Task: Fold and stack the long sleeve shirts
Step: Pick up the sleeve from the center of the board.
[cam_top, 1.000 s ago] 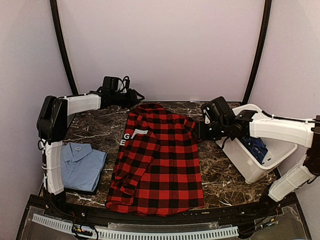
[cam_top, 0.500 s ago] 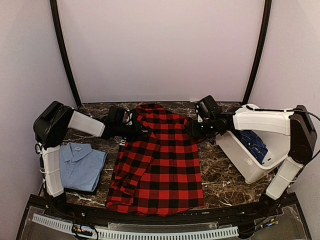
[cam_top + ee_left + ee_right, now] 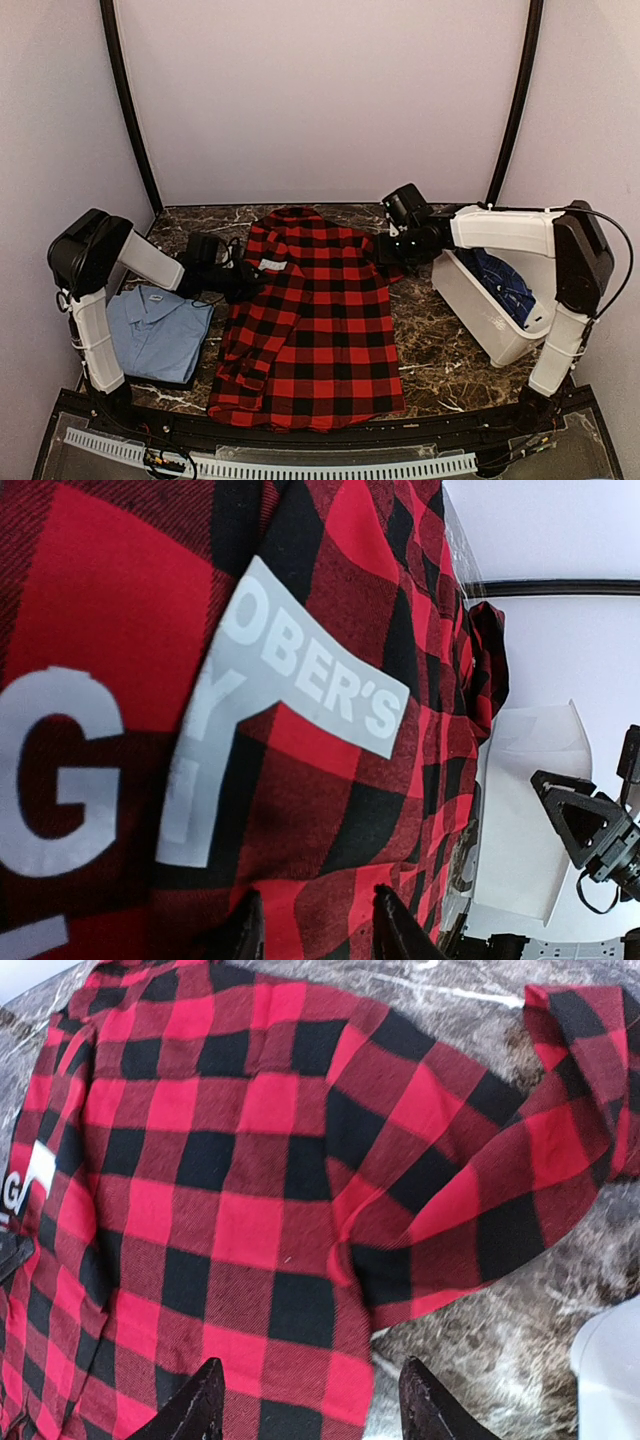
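The red-and-black checked flannel [image 3: 315,330] lies spread flat on the middle of the table, collar to the back, with its white lettered label [image 3: 272,265] showing near its left shoulder. My left gripper [image 3: 236,281] is low at the flannel's left edge beside the label. In the left wrist view it [image 3: 318,932] is open, its fingertips on the flannel [image 3: 330,810] below the label [image 3: 300,670]. My right gripper [image 3: 386,251] is open over the flannel's upper right edge [image 3: 230,1210], where a sleeve [image 3: 560,1110] folds out. The light blue shirt [image 3: 155,335] lies folded at the left. The dark blue shirt [image 3: 508,280] is in the bin.
A white plastic bin [image 3: 478,312] stands on the right of the dark marble table [image 3: 440,350]; its corner shows in the right wrist view [image 3: 612,1380]. Black frame poles stand at the back corners. The table's front edge has a black rail.
My left arm has swung from the table's back edge forward and down to the flannel's left shoulder. My right gripper has moved slightly back and left. The flannel's left side has shifted a little left.
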`<move>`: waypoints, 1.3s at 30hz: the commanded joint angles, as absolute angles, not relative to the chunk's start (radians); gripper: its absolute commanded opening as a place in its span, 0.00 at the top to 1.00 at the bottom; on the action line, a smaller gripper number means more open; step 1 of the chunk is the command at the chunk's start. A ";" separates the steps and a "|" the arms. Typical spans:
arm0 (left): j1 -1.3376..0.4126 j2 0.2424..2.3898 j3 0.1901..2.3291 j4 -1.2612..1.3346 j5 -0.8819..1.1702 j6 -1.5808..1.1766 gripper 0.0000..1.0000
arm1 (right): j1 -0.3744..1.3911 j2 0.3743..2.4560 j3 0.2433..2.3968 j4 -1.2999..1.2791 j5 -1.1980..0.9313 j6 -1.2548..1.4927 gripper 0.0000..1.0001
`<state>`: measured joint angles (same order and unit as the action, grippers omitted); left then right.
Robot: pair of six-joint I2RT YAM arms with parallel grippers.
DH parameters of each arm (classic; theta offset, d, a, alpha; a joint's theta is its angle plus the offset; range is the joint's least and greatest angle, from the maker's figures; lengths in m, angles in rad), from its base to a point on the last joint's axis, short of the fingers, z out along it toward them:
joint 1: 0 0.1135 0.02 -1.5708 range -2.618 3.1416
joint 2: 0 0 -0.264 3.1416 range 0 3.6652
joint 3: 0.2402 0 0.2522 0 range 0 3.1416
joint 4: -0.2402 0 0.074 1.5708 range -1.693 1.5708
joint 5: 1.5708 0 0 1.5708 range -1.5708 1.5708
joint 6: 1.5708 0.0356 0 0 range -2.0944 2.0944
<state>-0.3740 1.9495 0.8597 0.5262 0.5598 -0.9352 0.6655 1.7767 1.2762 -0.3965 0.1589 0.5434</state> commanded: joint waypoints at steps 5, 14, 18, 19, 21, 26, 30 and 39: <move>-0.330 1.886 0.829 0.407 0.538 -0.864 0.64 | 0.595 1.910 1.532 -0.484 0.326 0.442 0.44; -0.331 1.865 0.842 0.403 0.569 -0.857 0.64 | 0.555 2.153 1.845 -0.668 0.593 0.335 0.42; -0.331 1.855 0.852 0.398 0.580 -0.858 0.64 | 0.523 2.244 1.928 -0.710 0.646 0.314 0.40; -0.331 1.850 0.853 0.396 0.581 -0.857 0.64 | 0.516 2.271 1.954 -0.727 0.658 0.313 0.39; -0.331 1.845 0.853 0.395 0.584 -0.854 0.64 | 0.503 2.320 2.021 -0.773 0.677 0.314 0.39; -0.331 1.837 0.852 0.397 0.590 -0.855 0.64 | 0.474 2.407 2.103 -0.838 0.710 0.313 0.38; -0.331 1.830 0.850 0.402 0.592 -0.858 0.64 | 0.450 2.436 2.099 -0.845 0.718 0.305 0.41; -0.331 1.833 0.843 0.410 0.594 -0.861 0.64 | 0.436 2.470 2.122 -0.799 0.704 0.238 0.68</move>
<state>-0.3355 1.8790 0.8394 0.4110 0.5816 -0.8715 0.4400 2.4527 2.0796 -0.8265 0.6930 0.2722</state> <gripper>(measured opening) 0.358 0.386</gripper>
